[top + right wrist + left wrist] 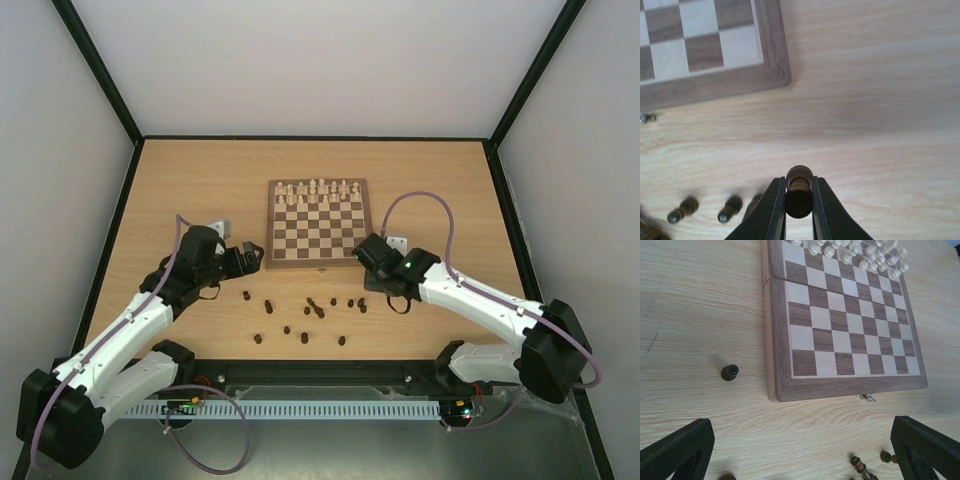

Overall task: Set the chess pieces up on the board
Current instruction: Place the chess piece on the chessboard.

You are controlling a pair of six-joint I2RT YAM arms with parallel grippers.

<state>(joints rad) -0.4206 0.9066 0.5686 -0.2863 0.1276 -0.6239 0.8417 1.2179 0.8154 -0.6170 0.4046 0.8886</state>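
**Item 1: the board** (319, 222). Square, checkered in dark brown and cream with a brown frame. It lies flat near the middle of the counter (200, 180), and its small metal clasp (867, 397) sits on the near edge.

**Item 2: cream-white pieces** (317, 190). These stand upright and are crowded on the board's far rows.

**Item 3: the chess pieces** (304, 338), dark brown. We see them scattered on the counter between the board's near edge and the arm bases, all of them off the board. Some stand and some lie on their sides. One lone pawn (729, 372) stands apart, just beside the board's near left corner.

**Item 4: left arm** (130, 330). Its left jaws are spread wide, one finger at each lower corner of the wrist view, with nothing between them. They hover over bare counter in front of the board's near left corner.

**Item 5: right arm** (480, 300). Its right jaws are closed tightly on a held dark piece (799, 197), pinched on both sides so that its rounded top shows between the fingers (772, 210). The grip sits near the board's near right corner, over the counter and off the frame. We cannot tell whether the piece touches the counter.
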